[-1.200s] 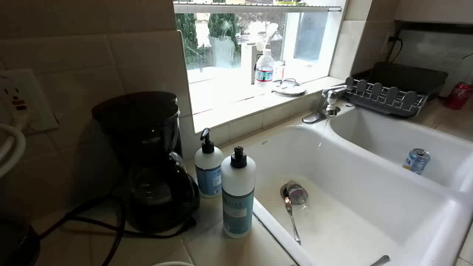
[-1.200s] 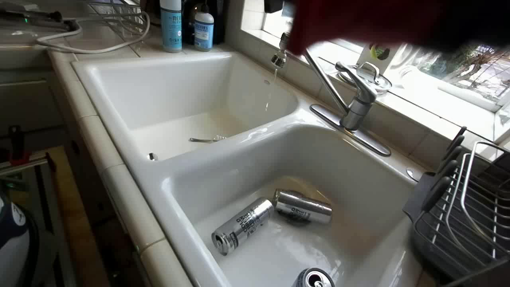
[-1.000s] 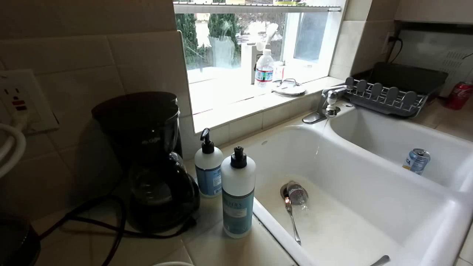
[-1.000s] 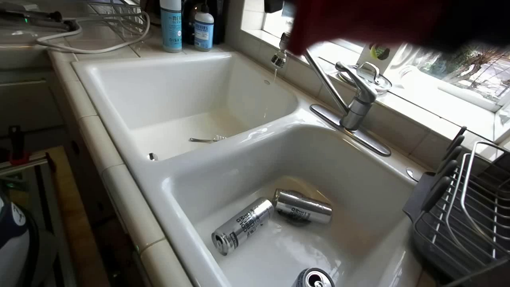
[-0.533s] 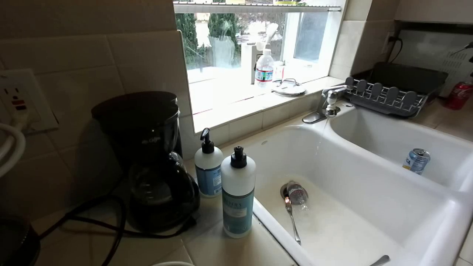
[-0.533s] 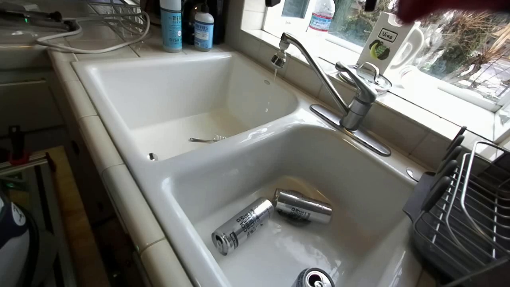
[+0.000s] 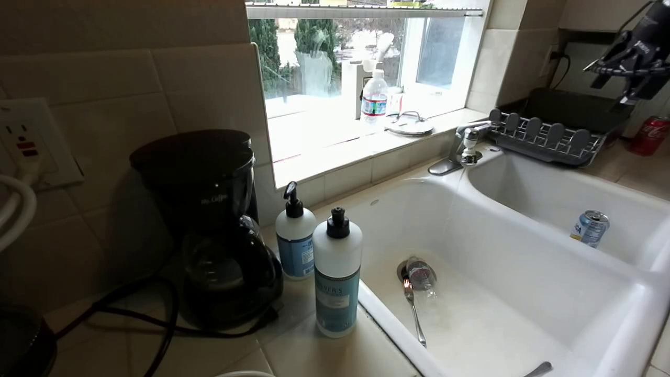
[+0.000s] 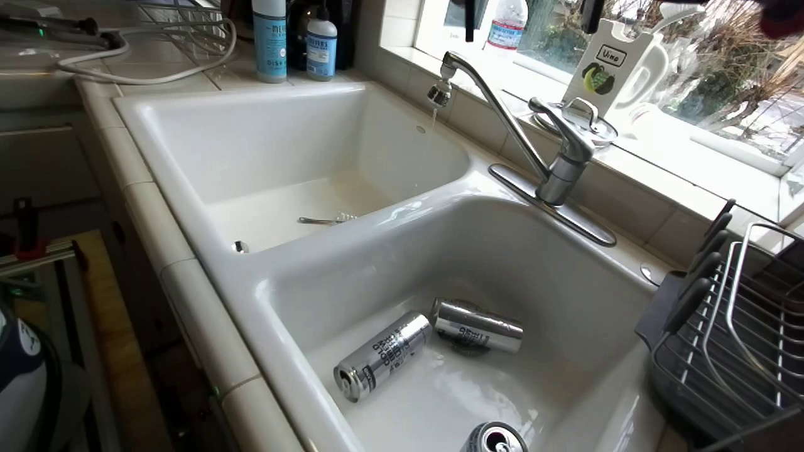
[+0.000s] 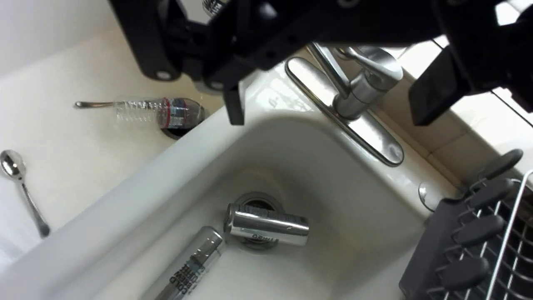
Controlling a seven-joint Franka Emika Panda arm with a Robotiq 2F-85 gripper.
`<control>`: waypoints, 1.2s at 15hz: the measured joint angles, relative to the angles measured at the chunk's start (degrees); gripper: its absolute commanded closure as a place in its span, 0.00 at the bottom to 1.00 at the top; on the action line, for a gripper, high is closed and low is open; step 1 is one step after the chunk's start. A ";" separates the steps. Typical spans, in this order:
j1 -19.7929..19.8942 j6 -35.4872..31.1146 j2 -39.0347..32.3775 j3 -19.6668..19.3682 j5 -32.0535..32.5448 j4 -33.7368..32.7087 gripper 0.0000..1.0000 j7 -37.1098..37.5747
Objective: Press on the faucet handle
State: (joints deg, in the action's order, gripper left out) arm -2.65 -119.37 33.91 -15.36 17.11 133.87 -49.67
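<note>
1. Where an exterior view caught hardly any of it half a second ago, the gripper (image 9: 329,118) has now come in, higher than the faucet (image 7: 456,152) and apart from it.
2. Its jaws stand wide, holding nothing.
3. The faucet handle (image 8: 558,122) tops the faucet, untouched; water (image 8: 434,117) trickles from the faucet.
4. So the approach has likely begun; lowering onto the faucet's top remains.
</note>
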 measured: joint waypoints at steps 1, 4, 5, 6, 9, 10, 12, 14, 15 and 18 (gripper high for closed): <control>-0.01 -1.96 -2.92 -0.05 0.05 -1.21 0.00 -2.74; -0.02 -7.64 -12.37 -0.21 -0.21 -5.98 0.00 -11.73; -0.10 -9.12 -15.37 -0.11 -0.65 -7.70 0.00 -14.24; -0.13 -10.33 -18.17 0.17 -1.27 -9.36 0.00 -15.96; -0.09 -11.17 -23.40 1.00 -3.11 -13.21 0.00 -17.64; -0.06 -11.17 -23.93 1.04 -3.25 -13.78 0.00 -17.84; 0.48 -11.17 -23.98 1.41 -3.35 -14.00 0.00 -17.98; 1.21 -11.17 -24.02 2.52 -4.13 -13.73 0.00 -18.34; 1.23 -11.17 -24.09 3.12 -4.95 -13.48 0.00 -18.84; 1.22 -11.17 -24.28 5.19 -6.80 -12.57 0.00 -19.87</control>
State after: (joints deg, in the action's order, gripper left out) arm -1.43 -130.54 9.63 -10.17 10.31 121.30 -69.53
